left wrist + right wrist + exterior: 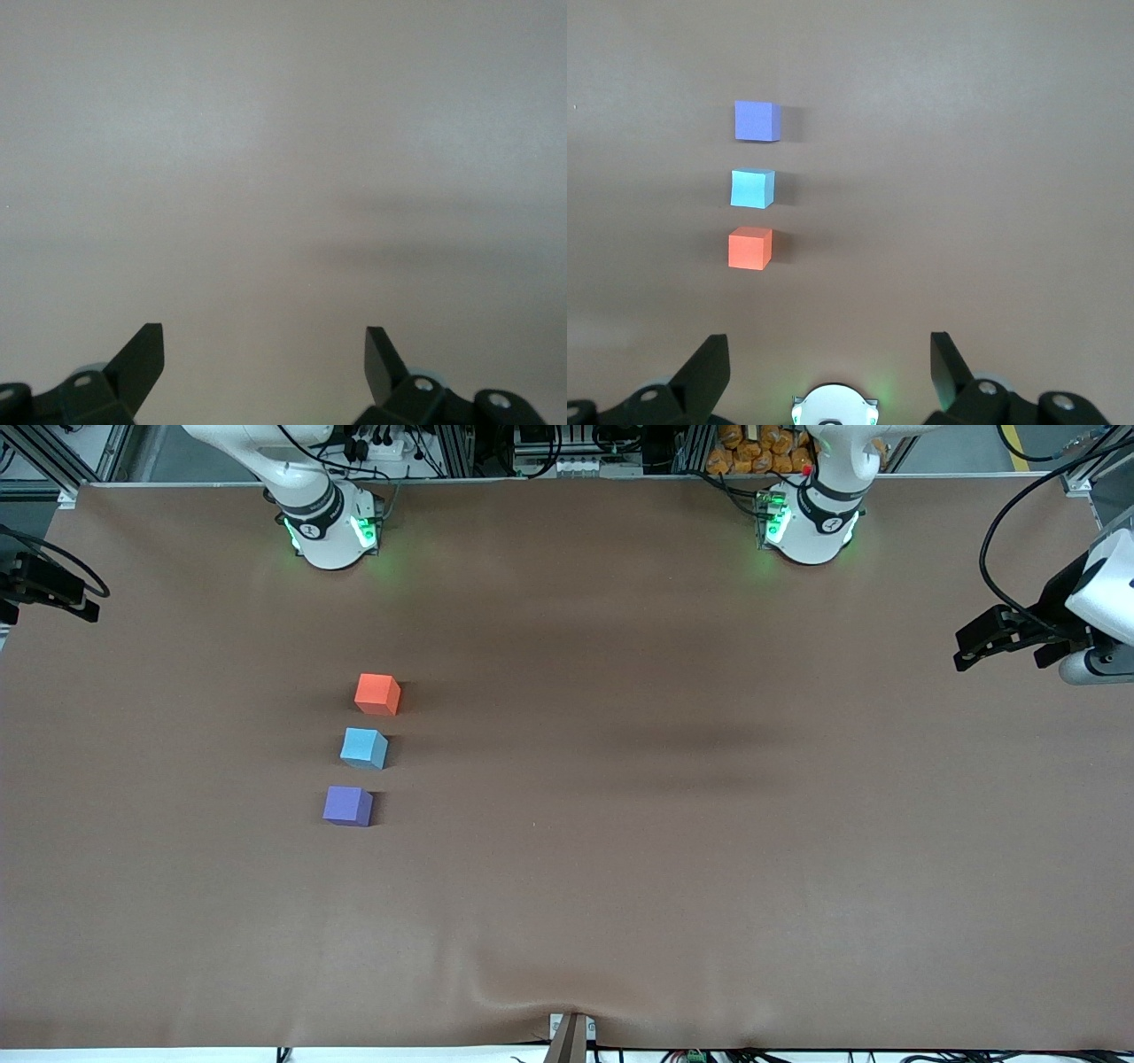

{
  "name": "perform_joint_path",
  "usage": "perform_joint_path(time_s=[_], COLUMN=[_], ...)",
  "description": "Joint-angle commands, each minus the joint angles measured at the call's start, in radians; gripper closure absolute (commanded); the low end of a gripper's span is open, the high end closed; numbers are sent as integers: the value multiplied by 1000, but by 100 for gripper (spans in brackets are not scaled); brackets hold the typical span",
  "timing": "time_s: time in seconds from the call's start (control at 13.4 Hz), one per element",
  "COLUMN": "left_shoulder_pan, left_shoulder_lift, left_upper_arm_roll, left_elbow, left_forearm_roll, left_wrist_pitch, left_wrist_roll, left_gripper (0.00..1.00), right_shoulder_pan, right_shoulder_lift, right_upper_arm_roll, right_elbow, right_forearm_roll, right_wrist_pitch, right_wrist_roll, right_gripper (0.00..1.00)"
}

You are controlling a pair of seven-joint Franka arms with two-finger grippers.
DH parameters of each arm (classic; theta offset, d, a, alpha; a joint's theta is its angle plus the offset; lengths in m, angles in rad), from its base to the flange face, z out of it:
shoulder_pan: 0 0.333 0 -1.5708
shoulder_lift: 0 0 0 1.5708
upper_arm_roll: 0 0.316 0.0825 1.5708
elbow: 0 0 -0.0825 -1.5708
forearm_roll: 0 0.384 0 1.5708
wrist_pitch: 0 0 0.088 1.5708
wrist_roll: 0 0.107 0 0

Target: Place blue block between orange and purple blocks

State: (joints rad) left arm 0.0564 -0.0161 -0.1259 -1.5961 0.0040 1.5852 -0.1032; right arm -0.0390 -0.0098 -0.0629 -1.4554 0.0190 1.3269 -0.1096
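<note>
Holding my right claw [830,359] spread and empty high over the brown surface [673,824], left claw [264,359] likewise parted and waiting. Below sits the small matte sky-blue cube [364,747] between the orange-red cube [377,693] and violet-purple cube [347,806], apart from both; placement looks finished.

Left tool [265,354] fingers [142,359] spread wide, nothing between them, above bare brown table [283,159]

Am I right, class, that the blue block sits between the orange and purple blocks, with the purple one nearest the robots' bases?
Not quite. The blue block does sit between them, but the orange block is nearest the bases; the purple block is nearest the front camera. The front view shows this.
</note>
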Motion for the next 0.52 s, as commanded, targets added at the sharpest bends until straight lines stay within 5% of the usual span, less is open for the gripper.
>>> perform_joint_path(time_s=[0.0,0.45], left_shoulder_pan=[11,6], left_shoulder_lift=[-5,-2], left_upper_arm_roll=[-8,-8], left_elbow=[10,84], left_forearm_roll=[-7,-4], left_wrist_pitch=[-1,-71], left_wrist_roll=[20,16], left_gripper=[0,0], right_shoulder_pan=[-24,-24], right_shoulder_lift=[11,13], right_upper_arm_roll=[21,20], right_elbow=[29,29], right_forearm_roll=[-19,-19], right_wrist_pitch=[-17,-18], right_wrist_roll=[1,-1], right_gripper=[0,0])
